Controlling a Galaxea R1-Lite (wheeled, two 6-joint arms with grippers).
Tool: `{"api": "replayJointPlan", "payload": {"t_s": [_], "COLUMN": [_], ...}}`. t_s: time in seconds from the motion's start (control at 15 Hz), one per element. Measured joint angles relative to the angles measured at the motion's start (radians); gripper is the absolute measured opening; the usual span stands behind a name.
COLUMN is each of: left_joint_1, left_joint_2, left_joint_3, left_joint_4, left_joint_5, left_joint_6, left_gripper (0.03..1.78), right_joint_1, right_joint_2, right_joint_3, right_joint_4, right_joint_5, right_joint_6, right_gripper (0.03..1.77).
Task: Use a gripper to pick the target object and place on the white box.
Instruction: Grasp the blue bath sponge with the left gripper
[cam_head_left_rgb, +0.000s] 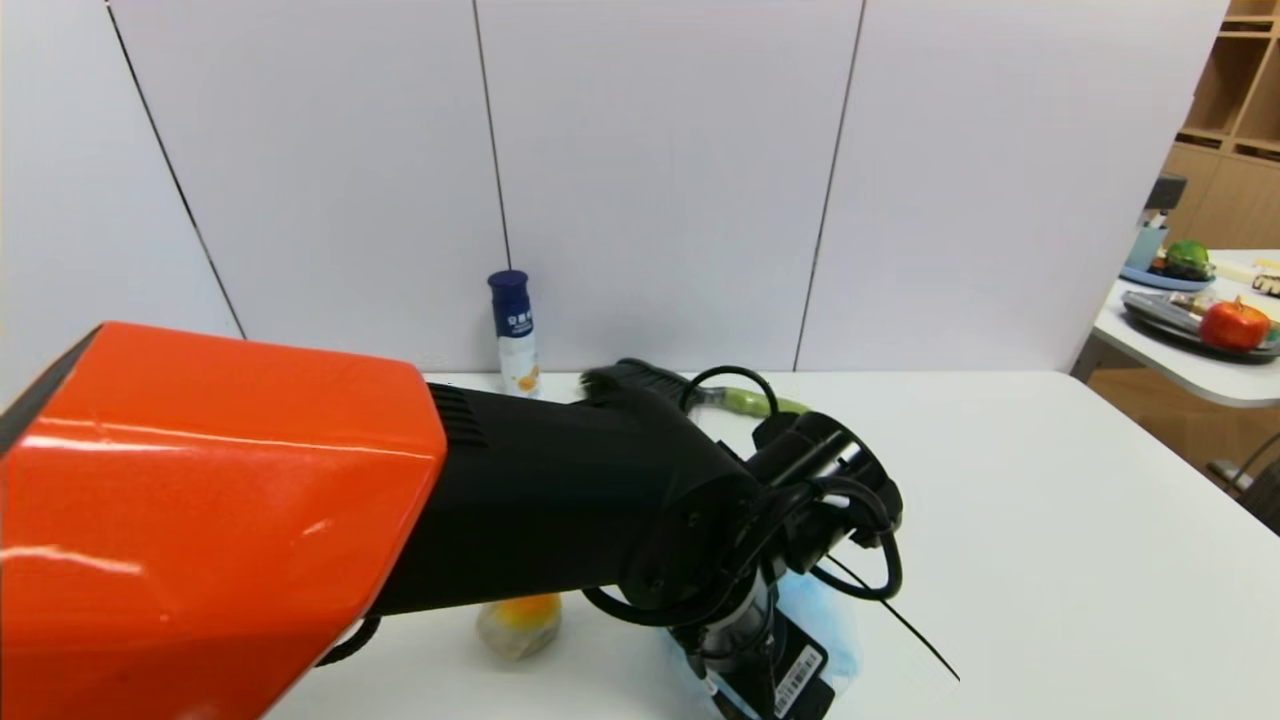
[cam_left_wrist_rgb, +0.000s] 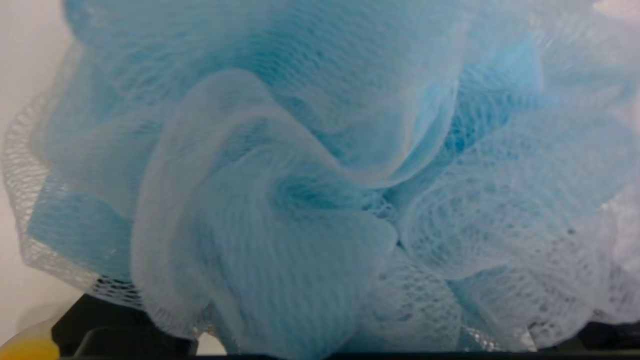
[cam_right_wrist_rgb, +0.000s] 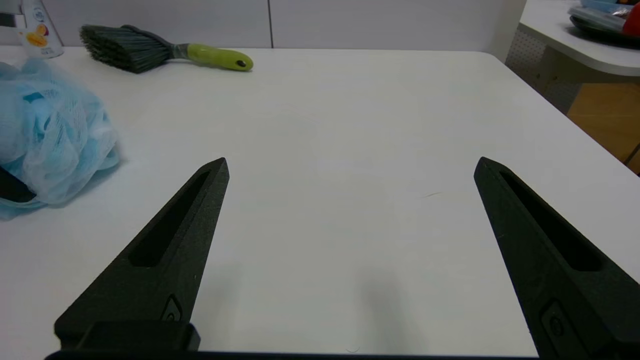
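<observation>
We find no legible text: bottle (cam_head_left_rgb: 513, 330) label characters too small to read; a barcode sticker (cam_head_left_rgb: 797, 682) on the left end effector (cam_head_left_rgb: 770, 690), digits unreadable.

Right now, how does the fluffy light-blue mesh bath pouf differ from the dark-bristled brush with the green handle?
The fluffy light-blue mesh bath pouf is a soft ruffled ball of netting; the dark-bristled brush with the green handle is long and narrow. The pouf looks bulkier than the brush. The pouf sits close under the left pincer, whereas the brush lies farther back with the bottle near it. Both rest on the white table.
</observation>
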Motion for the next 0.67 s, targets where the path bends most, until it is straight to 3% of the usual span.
{"api": "replayJointPlan", "payload": {"t_s": [0.33,0.53,0.6,0.67], "left_joint_1": [-0.008,-0.008,-0.008,-0.008], "left_joint_2": [-0.004,-0.007,-0.008,-0.009], "left_joint_3": [0.015,0.018,0.02,0.021], "left_joint_4": [-0.001,-0.012,-0.021,-0.024], "left_joint_5": [0.03,0.03,0.031,0.03], "left_joint_6": [-0.019,-0.019,-0.02,-0.019], "left_gripper": [1.0,0.74,0.52,0.4], "right_joint_1": [0.0,0.0,0.0,0.0], "right_joint_2": [0.0,0.0,0.0,0.0], "right_joint_3": [0.0,0.0,0.0,0.0], "right_joint_4": [0.0,0.0,0.0,0.0], "right_joint_5": [0.0,0.0,0.001,0.0], "right_joint_6": [0.0,0.0,0.0,0.0], "right_gripper": [1.7,1.7,1.7,1.7]}}
